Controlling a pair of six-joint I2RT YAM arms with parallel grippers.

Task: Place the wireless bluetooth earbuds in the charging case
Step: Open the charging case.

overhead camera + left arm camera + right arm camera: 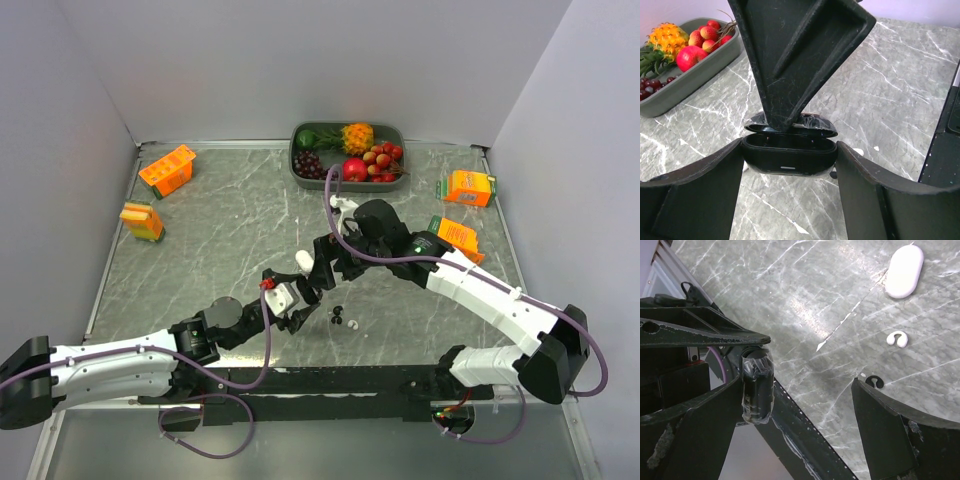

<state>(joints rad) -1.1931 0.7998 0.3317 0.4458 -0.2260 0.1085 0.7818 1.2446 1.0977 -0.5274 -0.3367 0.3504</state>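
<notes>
Between the two arms, near the table's front, our left gripper point(790, 150) is clamped on the open black charging case point(789, 161). Our right gripper point(797, 385) stands wide apart, one finger at the lid, holding nothing. A white earbud point(897, 339) and a black earbud point(874, 382) lie loose on the marble-patterned tabletop point(230, 250) nearby. We judge them featherlight, hard and slippery, so pinch each gently across its rounded body. Walls enclose the smooth surface on three sides, and a fruit tray point(300, 172) sits at the back.

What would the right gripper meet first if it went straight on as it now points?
Probably the bare marble table, between the black charging case and a black earbud; depth is hard to judge.
</notes>
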